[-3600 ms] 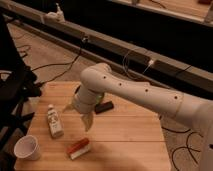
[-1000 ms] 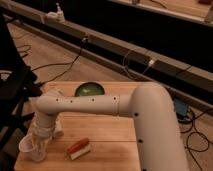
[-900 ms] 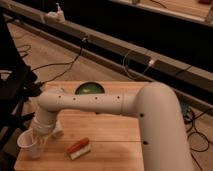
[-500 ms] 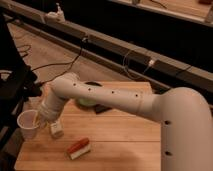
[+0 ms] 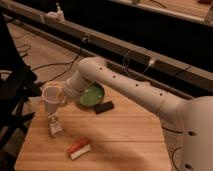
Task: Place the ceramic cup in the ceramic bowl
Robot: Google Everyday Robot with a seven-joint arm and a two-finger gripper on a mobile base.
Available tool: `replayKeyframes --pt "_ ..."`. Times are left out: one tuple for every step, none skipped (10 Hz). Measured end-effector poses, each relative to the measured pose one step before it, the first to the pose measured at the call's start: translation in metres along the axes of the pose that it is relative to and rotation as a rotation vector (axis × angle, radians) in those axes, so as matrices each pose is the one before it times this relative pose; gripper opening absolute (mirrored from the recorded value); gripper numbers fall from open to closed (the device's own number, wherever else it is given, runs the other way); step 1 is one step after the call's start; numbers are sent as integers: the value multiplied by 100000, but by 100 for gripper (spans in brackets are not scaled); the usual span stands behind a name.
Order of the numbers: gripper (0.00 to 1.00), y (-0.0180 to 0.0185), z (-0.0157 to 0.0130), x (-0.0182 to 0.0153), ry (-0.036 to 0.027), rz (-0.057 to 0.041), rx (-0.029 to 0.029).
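I have the ceramic cup [image 5: 50, 102] off the tabletop [image 5: 125, 142], upright with its wide rim uppermost, hanging above the back left corner. The pincer [image 5: 59, 96] is closed on the cup's right side. Nothing else bears the cup, so I judge the hold to be firm.

The ceramic bowl [image 5: 92, 96] lies to the right of the cup, just past the wrist and near the back edge. The arm hides part of its green inside. What I need, then, is a short carry to the right with the cup's axis vertical, then a descent into the bowl.

A dark flat block [image 5: 104, 106] lies just beside the bowl's front right rim, on the far side from my approach. A white labelled bottle [image 5: 54, 125] lies on the wood below the cup, and a red and white item [image 5: 79, 149] sits nearer the front. Both are off the line. The left edge worries me more: the cup hangs close to it, so a slip here could send it to the floor.
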Motion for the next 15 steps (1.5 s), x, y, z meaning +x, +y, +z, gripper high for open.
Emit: replayKeyframes --pt "0 41 -446 606 662 1227 440" --pt "0 -111 147 -184 -233 -175 -145" --pt "0 40 17 48 77 83 -49" --pt "0 77 -160 135 188 288 181" --pt "0 -46 87 -93 -126 -156 -105" --pt "0 -17 66 5 214 -57 -160" --pt "0 -99 -455 734 1736 623 559" --pt "0 -61 -1151 1918 4488 1677 903" --pt "0 -12 -1382 2281 5214 2532 1011" --pt "0 113 -873 1761 3739 2357 621" --pt "0 234 -964 2461 4726 4150 685" --pt "0 327 -370 1751 2518 3580 409" --pt "0 358 -93 1619 1967 3702 255" --pt "0 52 116 1104 333 3086 1044" --pt "0 -260 233 846 -325 3093 1973"
